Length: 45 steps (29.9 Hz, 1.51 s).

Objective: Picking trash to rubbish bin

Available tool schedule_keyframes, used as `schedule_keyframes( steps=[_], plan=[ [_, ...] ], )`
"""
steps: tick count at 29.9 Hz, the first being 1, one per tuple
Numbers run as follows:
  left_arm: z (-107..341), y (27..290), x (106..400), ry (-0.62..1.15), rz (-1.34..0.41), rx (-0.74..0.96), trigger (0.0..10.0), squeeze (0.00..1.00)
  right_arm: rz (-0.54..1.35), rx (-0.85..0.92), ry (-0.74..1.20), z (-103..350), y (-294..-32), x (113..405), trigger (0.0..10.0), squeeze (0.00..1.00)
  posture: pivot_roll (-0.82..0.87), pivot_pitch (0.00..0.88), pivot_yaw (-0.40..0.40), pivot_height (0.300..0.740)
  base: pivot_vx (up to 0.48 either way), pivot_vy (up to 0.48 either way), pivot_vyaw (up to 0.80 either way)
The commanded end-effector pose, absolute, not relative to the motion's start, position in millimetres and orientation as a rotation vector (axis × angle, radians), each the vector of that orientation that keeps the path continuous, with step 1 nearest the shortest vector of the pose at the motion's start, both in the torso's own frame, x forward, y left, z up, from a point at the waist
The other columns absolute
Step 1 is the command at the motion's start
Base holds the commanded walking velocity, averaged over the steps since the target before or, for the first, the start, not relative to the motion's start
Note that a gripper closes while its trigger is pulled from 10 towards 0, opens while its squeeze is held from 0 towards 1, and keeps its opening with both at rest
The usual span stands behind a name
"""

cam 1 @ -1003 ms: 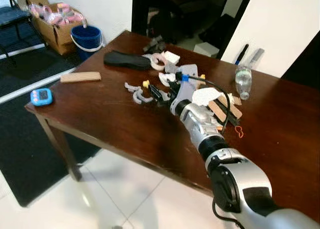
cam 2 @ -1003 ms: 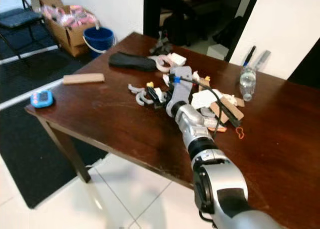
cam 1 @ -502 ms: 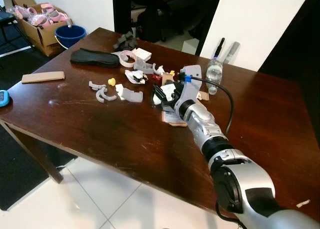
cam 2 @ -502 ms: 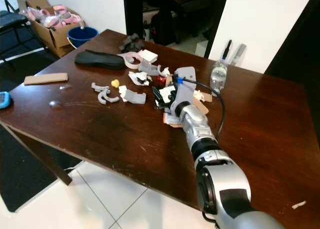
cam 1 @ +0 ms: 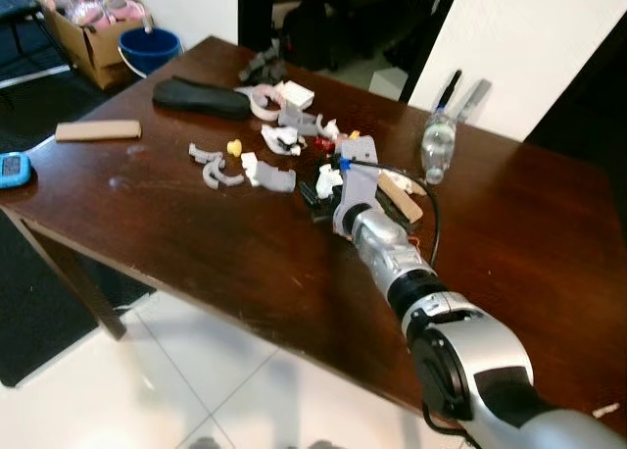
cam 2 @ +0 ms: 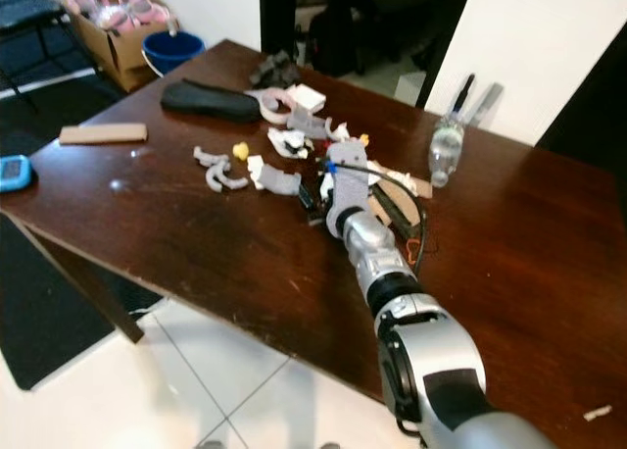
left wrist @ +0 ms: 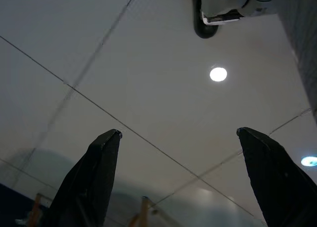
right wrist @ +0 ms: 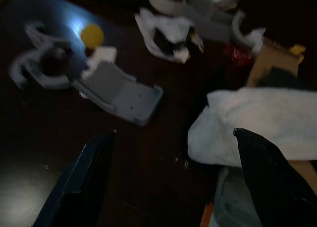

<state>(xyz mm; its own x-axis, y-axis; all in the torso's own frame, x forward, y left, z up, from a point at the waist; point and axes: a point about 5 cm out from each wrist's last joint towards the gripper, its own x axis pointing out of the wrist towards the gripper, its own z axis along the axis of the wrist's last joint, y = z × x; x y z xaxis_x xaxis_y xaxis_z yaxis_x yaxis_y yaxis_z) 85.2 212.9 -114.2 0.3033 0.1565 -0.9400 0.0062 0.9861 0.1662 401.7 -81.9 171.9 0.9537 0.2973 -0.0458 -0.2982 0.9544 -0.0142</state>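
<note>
On the dark wooden table (cam 1: pixel 196 233) the trash is a scatter of grey plastic scraps, with a crumpled white tissue (right wrist: pixel 257 120) just past the right gripper (right wrist: pixel 171 180), whose fingers are spread apart with nothing between them. The clear bottle (cam 1: pixel 436 145) lies on its side beyond the pile. Since a moment ago the arm has reached in closer. The left gripper (left wrist: pixel 181 180) hangs open over pale floor.

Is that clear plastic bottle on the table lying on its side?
Yes, the plastic bottle lies on its side on the wooden table, its cap pointing toward the robot, beyond the pile of scraps.
</note>
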Motion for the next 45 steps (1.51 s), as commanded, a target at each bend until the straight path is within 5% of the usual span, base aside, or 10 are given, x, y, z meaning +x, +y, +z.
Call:
schedule_keyframes(
  steps=[1, 15, 27, 45],
  plan=[
    [-115, 201, 89, 1.223, 0.115, 0.106, 10.0, 0.0, 0.278, -0.025, 0.074, 170, -86, 403, 10.0, 0.0, 0.21, 0.236, -0.194, 0.74, 0.0, 0.0, 0.0],
    [-116, 211, 75, 1.236, 0.16, 0.102, 10.0, 0.0, 0.143, -0.129, 0.138, 162, -109, 405, 10.0, 0.0, 0.22, 0.253, -0.196, 0.74, 0.0, 0.0, 0.0],
    [-119, 203, 65, 1.266, 0.098, 0.134, 10.0, 0.0, 0.099, 0.025, 0.013, 194, -129, 414, 10.0, 0.0, 0.22, 0.278, -0.185, 0.74, 0.0, 0.0, 0.0],
    [-121, 204, 43, 1.293, 0.083, 0.151, 10.0, 0.0, 0.014, -0.019, 0.105, 190, -115, 415, 10.0, 0.0, 0.27, 0.359, -0.175, 0.74, 0.0, 0.0, 0.0]
  ],
)
